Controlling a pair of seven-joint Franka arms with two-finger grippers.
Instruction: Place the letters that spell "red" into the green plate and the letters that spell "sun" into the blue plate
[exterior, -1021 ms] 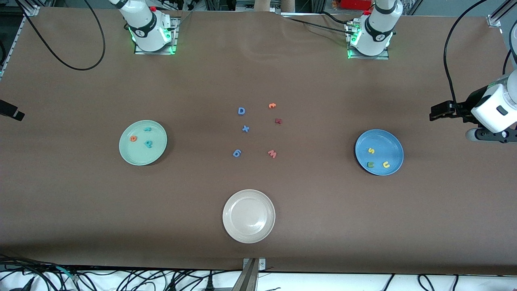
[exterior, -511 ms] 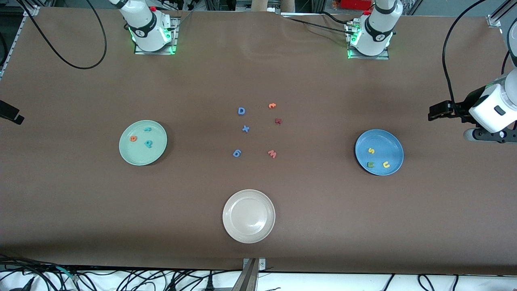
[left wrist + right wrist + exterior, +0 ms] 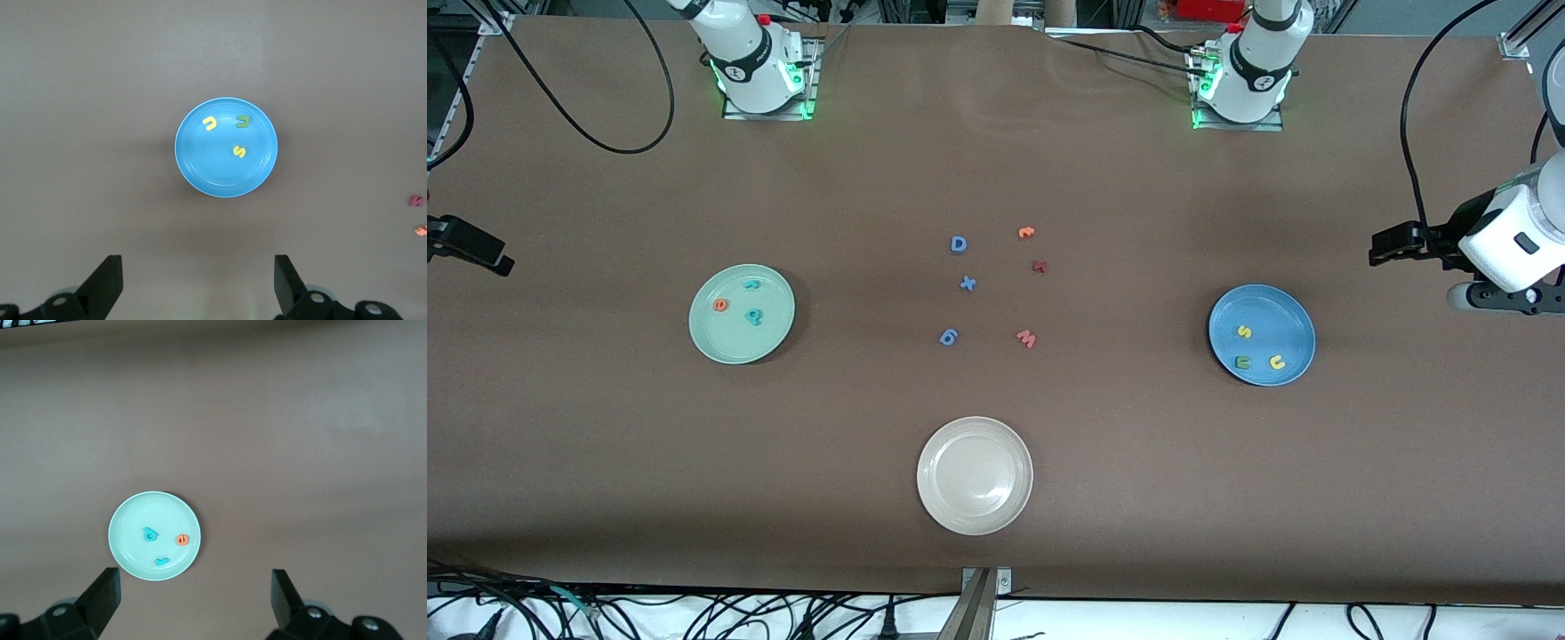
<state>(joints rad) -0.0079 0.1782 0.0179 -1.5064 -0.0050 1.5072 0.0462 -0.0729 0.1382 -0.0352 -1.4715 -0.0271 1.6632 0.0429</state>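
The green plate (image 3: 734, 342) lies toward the right arm's end and holds an orange "e" (image 3: 720, 305), a teal "r" (image 3: 752, 285) and a teal "d" (image 3: 754, 316). The blue plate (image 3: 1294, 329) lies toward the left arm's end and holds a yellow "s" (image 3: 1244, 332), a green "n" (image 3: 1241, 362) and a yellow "u" (image 3: 1277, 362). My left gripper (image 3: 198, 261) hangs open and empty high over bare table beside the blue plate (image 3: 220, 170). My right gripper (image 3: 193, 577) hangs open and empty high over bare table beside the green plate (image 3: 130, 523).
An off-white plate (image 3: 975, 516) lies nearest the front camera. Mid-table lie loose letters: a blue "D" (image 3: 959, 244), an orange letter (image 3: 1026, 233), a dark red letter (image 3: 1040, 266), a blue "x" (image 3: 967, 284), a blue "6" shape (image 3: 949, 337) and a pinkish "w" (image 3: 1026, 338).
The right wrist's black part has come a little farther into the front view at the table's end. The left hand has hardly moved. Plates and letters have not moved.
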